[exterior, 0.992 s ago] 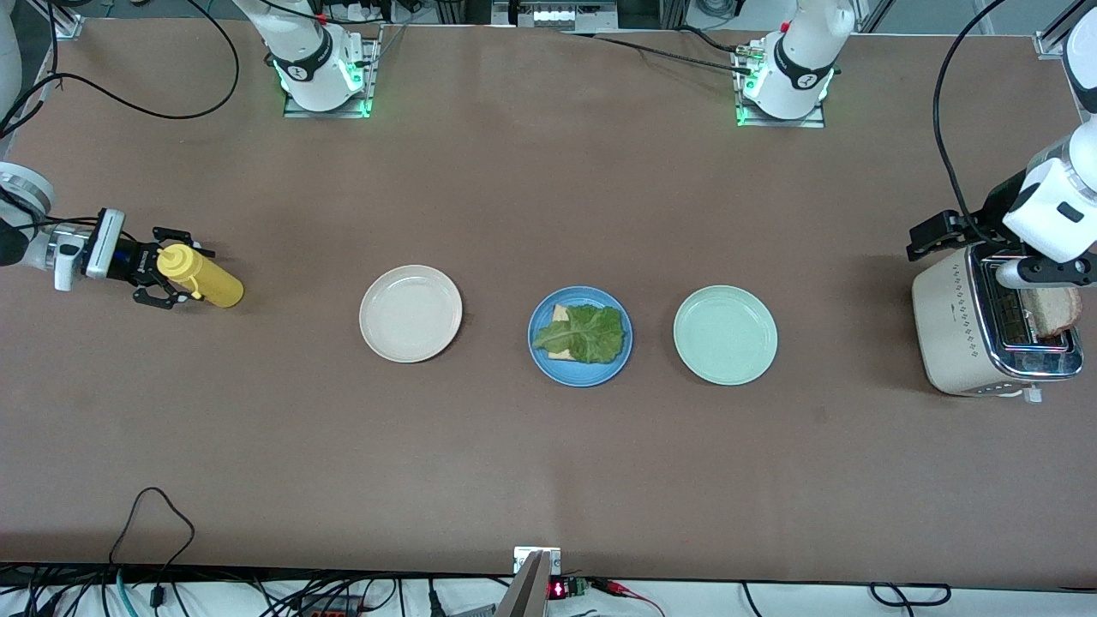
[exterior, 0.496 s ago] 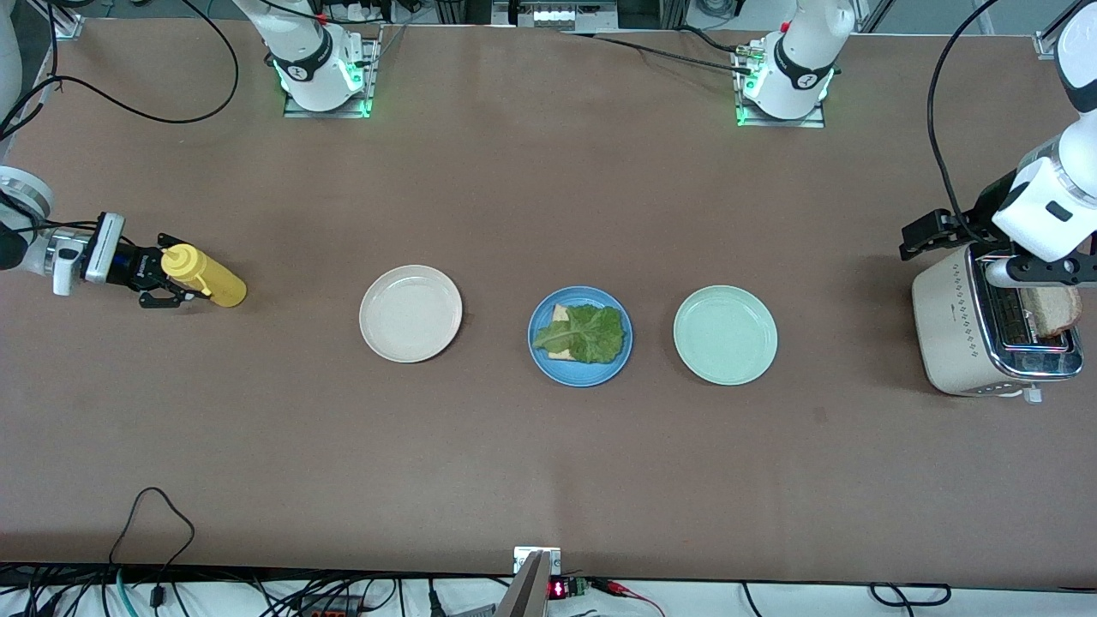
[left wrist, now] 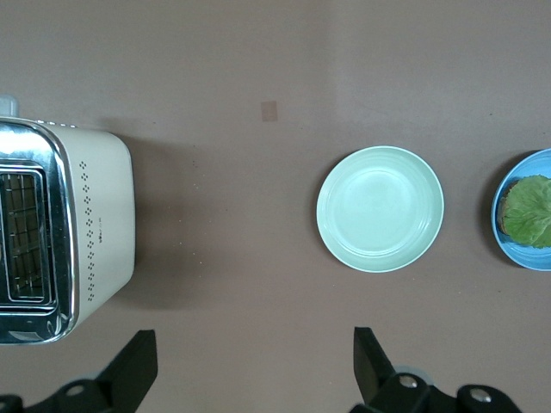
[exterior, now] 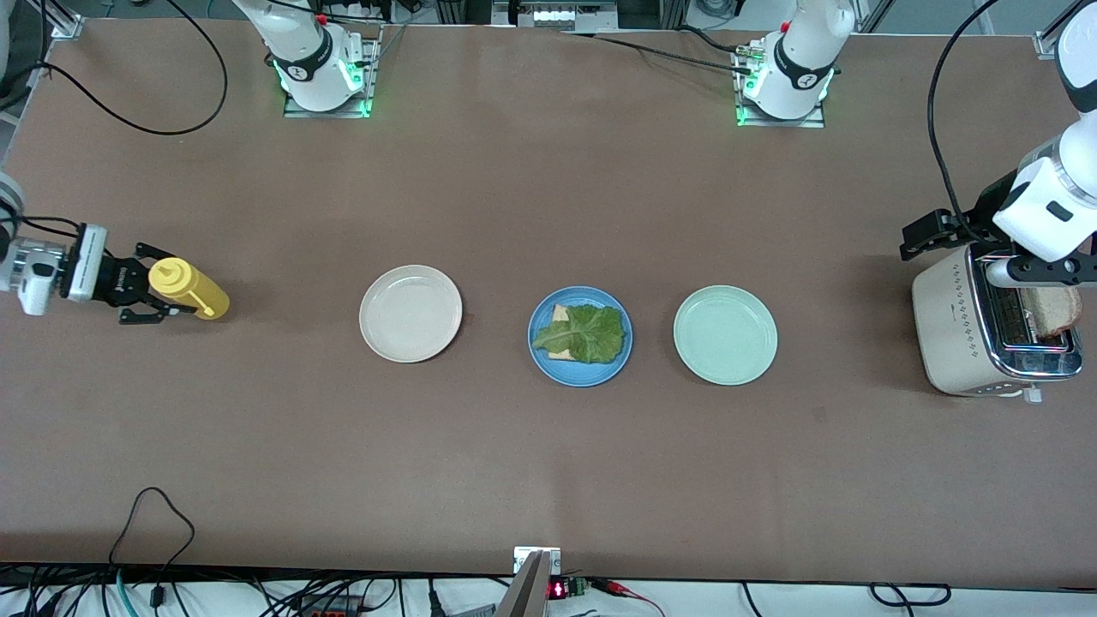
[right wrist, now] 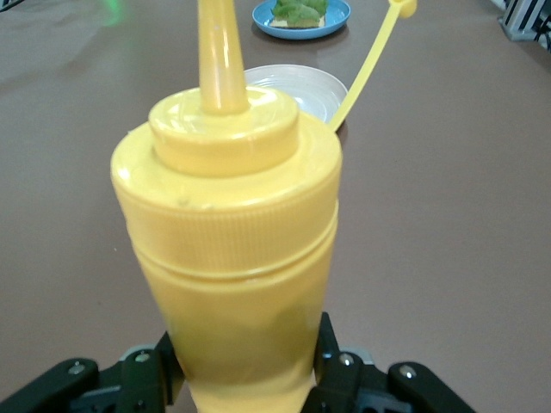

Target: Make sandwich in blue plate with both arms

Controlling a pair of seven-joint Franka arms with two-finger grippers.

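The blue plate (exterior: pixel 591 377) sits mid-table with a bread slice (exterior: pixel 560 314) under a green lettuce leaf (exterior: pixel 583 334). A second bread slice (exterior: pixel 1054 310) stands in the toaster (exterior: pixel 968 334). My left gripper (exterior: pixel 930 231) hangs open over the table beside the toaster, its fingers (left wrist: pixel 138 366) wide apart with nothing between them. My right gripper (exterior: pixel 158 285) is shut on a yellow squeeze bottle (exterior: pixel 184 287) over the right arm's end of the table. In the right wrist view the bottle (right wrist: pixel 228 232) fills the gripper (right wrist: pixel 245 361), its cap hanging loose on a strap (right wrist: pixel 400 7).
A cream-white plate (exterior: pixel 410 313) lies bare between the bottle and the blue plate. A pale green plate (exterior: pixel 725 334) lies bare between the blue plate and the toaster. Cables trail along the table's edges.
My right gripper has closed on the yellow bottle and drawn it toward the right arm's end of the table. The left gripper shifted slightly by the toaster, then held still.
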